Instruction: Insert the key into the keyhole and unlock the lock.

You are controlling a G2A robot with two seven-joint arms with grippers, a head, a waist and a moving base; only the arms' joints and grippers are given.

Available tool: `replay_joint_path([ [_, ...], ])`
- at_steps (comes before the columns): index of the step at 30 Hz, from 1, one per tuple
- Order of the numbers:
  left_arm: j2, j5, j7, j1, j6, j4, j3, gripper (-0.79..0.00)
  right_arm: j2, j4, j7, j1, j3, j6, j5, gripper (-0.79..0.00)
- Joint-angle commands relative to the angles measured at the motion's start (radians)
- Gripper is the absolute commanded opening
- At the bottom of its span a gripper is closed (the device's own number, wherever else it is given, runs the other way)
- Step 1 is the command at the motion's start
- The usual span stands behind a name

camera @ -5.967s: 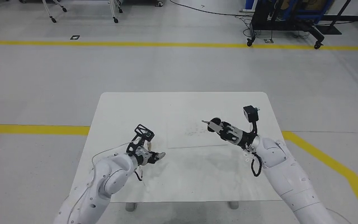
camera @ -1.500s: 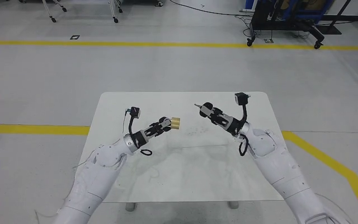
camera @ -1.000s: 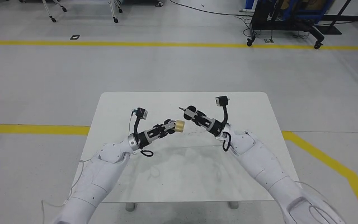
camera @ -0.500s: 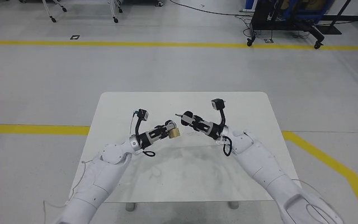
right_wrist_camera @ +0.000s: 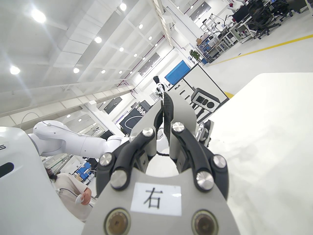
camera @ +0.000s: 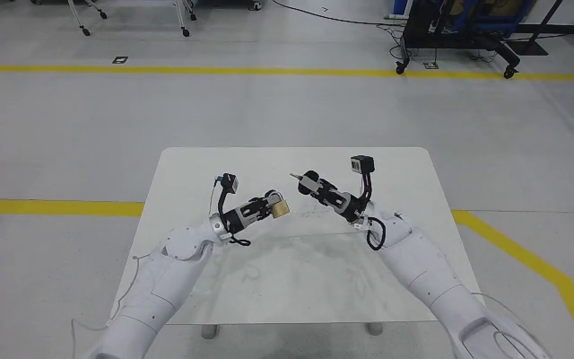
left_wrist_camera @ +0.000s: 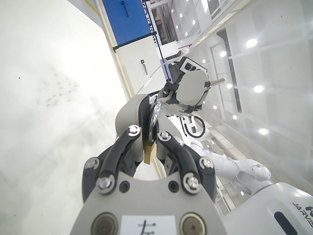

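Two arms hang over the middle of the white table [camera: 359,296], both lifted off its surface, and we take them from the left.

First comes the left gripper [camera: 272,205], its jaws clamped on the brass lock [camera: 281,208]. From that arm's own wrist camera we see the lock's silver shackle pinched between the two dark fingers, held in the air above the tabletop. In the top view the lock sits at the very end of the arm and faces the other gripper.

Moving across, there is a small gap and nothing is touching. We then reach the right gripper [camera: 308,183], its jaws pressed together on the key [camera: 295,177]. The wrist view on that side shows the two pads closed tight against each other. The key's head is hard for us to make out between them, but its thin metal blade juts out past the fingers and shows plainly from above and from the left wrist camera.

The blade tip is near the lock but apart from it — a little farther from the robot than the brass body. The key is not in the keyhole.
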Motion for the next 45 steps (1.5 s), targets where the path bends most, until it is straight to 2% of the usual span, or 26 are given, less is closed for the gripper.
replay_joint_path([
  [1,-0.003,-0.050,0.012,-0.006,0.115,-0.012,0.000,-0.785,0.000,-0.012,-0.012,-0.006,0.004,0.010,-0.006,-0.785],
  [6,-0.011,-0.126,0.003,-0.054,0.319,0.018,-0.002,-0.785,0.011,-0.065,-0.075,-0.059,0.050,0.046,-0.082,-0.785],
  [10,-0.027,-0.191,-0.042,-0.115,0.384,0.074,0.011,-0.785,0.019,-0.105,-0.071,-0.110,0.069,0.098,-0.037,-0.785],
  [14,-0.052,-0.331,-0.117,-0.164,0.401,0.159,0.023,-0.785,0.028,-0.126,0.037,-0.132,0.075,0.206,0.081,-0.785],
  [16,-0.052,-0.331,-0.117,-0.164,0.401,0.159,0.023,-0.785,0.033,-0.145,0.093,-0.142,0.084,0.245,0.133,-0.785],
  [31,-0.052,-0.331,-0.117,-0.164,0.401,0.159,0.023,-0.785,0.034,-0.150,0.103,-0.142,0.086,0.248,0.137,-0.785],
  [35,-0.052,-0.331,-0.117,-0.164,0.401,0.159,0.023,-0.785,0.032,-0.175,0.120,-0.174,0.078,0.412,0.232,-0.785],
  [39,-0.051,-0.287,-0.056,-0.153,0.410,0.128,0.023,-0.785,0.033,-0.184,0.103,-0.203,0.086,0.546,0.274,-0.785],
  [45,-0.053,-0.178,0.063,-0.146,0.442,0.090,0.040,-0.785,0.030,-0.256,0.016,-0.255,0.090,0.618,0.254,-0.785],
])
